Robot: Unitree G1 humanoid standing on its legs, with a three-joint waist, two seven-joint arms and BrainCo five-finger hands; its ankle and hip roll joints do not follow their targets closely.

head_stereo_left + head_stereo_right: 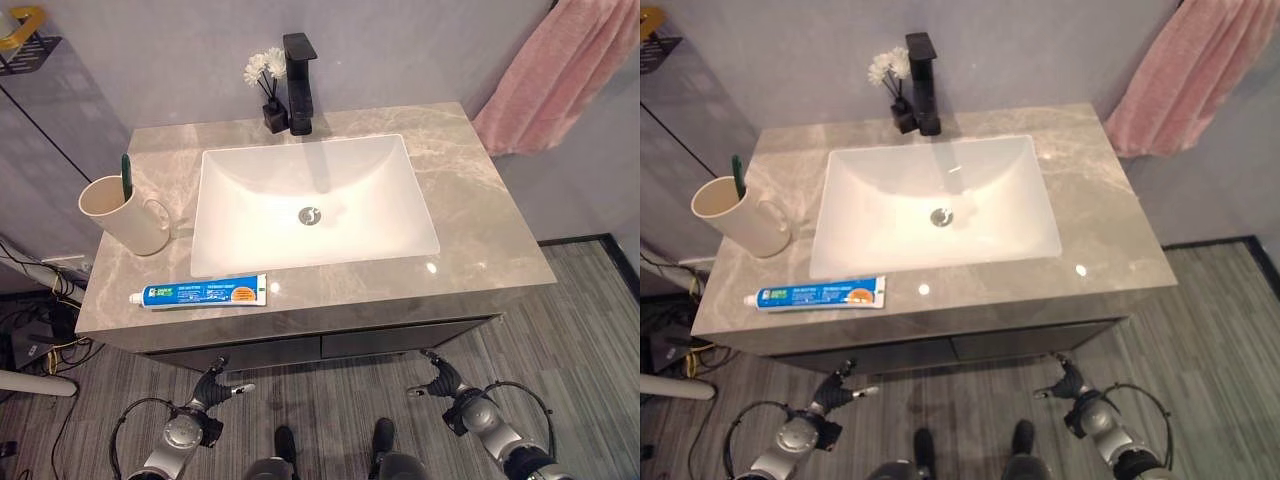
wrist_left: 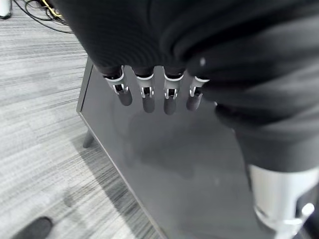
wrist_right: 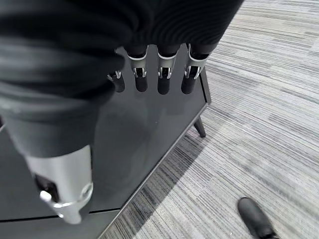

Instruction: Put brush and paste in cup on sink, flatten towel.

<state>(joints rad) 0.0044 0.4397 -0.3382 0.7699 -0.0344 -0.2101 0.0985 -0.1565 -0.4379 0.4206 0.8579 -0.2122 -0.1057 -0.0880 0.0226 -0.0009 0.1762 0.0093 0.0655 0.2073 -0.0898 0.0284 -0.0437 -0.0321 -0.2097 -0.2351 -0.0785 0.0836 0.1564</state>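
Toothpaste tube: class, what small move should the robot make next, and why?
Probably raise the left hand toward the toothpaste tube. The tube lies flat on the counter near its front edge, outside the cup, which already holds the brush. Both hands hang open and empty below the counter.

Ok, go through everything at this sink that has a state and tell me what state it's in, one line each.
Cup: upright on the counter left of the basin, a green toothbrush standing in it.
Toothpaste tube: lying flat at the counter's front edge, outside the cup.
Towel: pink, hanging bunched at the right.
Basin: empty, no water running from the faucet.
Left hand: open, holding nothing.
Right hand: open, holding nothing.
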